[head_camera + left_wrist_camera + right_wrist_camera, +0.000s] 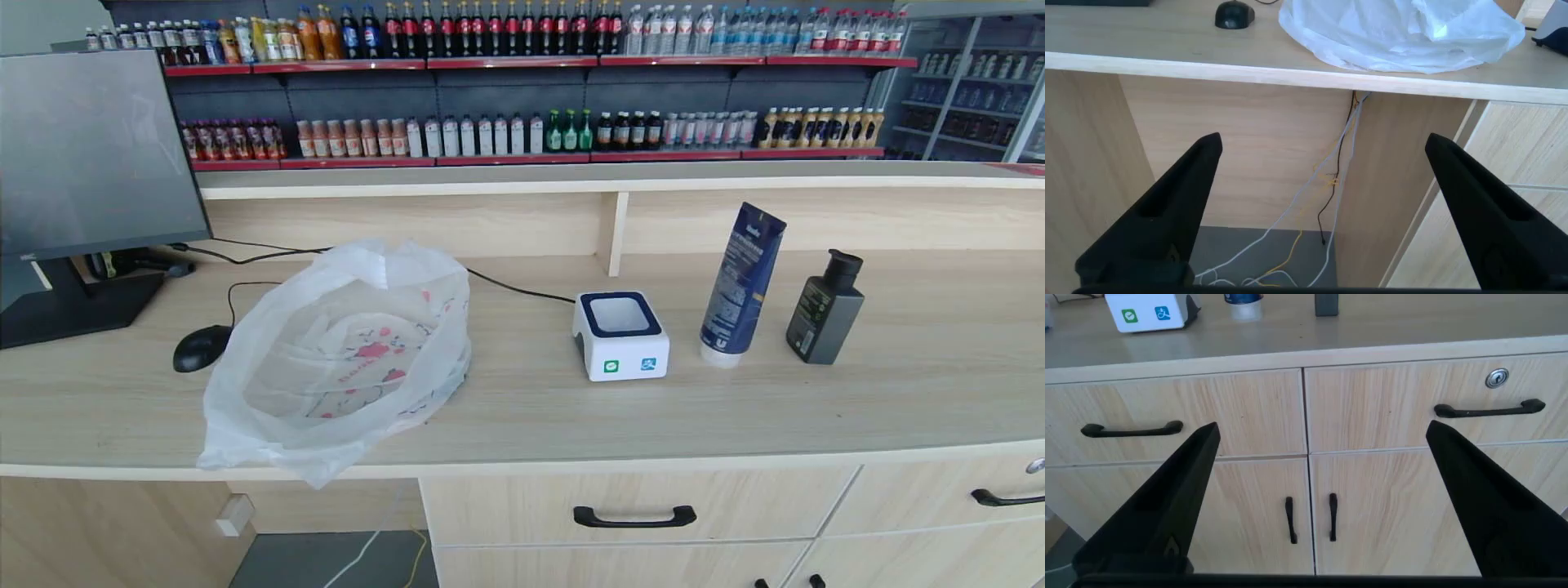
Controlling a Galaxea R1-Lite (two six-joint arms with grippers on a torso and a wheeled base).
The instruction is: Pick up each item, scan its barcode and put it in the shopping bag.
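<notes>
On surface (898, 392), upright tube (742, 282) top-heavy, may topple into bottle (824, 314) if nudged; both arms' jaws spread, empty.

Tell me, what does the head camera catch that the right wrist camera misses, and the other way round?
Head view's own: the shopping bag, computer mouse, monitor and the drink shelves behind. Right wrist view's own: the right gripper, fingers spread open, held low before the cupboard doors. Shared: the scanner, the blue tube, the dark bottle, the counter and the drawer handles.
</notes>
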